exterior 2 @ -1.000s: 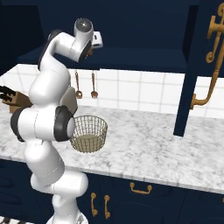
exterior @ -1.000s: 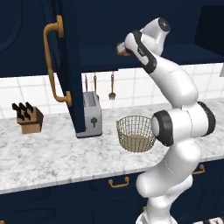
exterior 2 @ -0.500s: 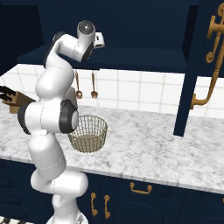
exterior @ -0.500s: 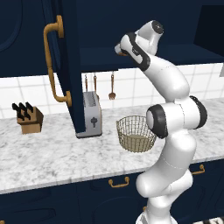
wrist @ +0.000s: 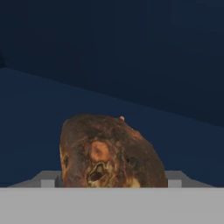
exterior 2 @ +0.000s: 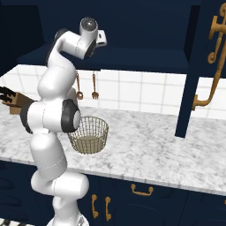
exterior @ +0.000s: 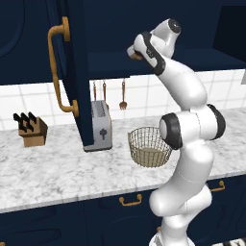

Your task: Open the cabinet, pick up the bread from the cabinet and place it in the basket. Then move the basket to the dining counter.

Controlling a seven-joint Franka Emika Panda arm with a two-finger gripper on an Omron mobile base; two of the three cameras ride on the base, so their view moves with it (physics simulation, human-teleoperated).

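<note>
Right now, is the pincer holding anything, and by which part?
Yes, the bread, by its two sides. The small brown crusty bread loaf is gripped between the pincer's fingers in the dark navy cabinet.

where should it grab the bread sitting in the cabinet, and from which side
Grip the bread across its rounded middle, coming straight in from the cabinet's open front, as the end effector already holds it. The loaf lies low on the shelf, so a level, side-pinching approach probably suits it.

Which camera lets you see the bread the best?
The hand view: the bread sits close up on the dark cabinet shelf, showing its brown cracked crust. In the left base view just a brown bit peeks out by the hand inside the cabinet. In the right base view I can't make it out behind the hand.
</note>
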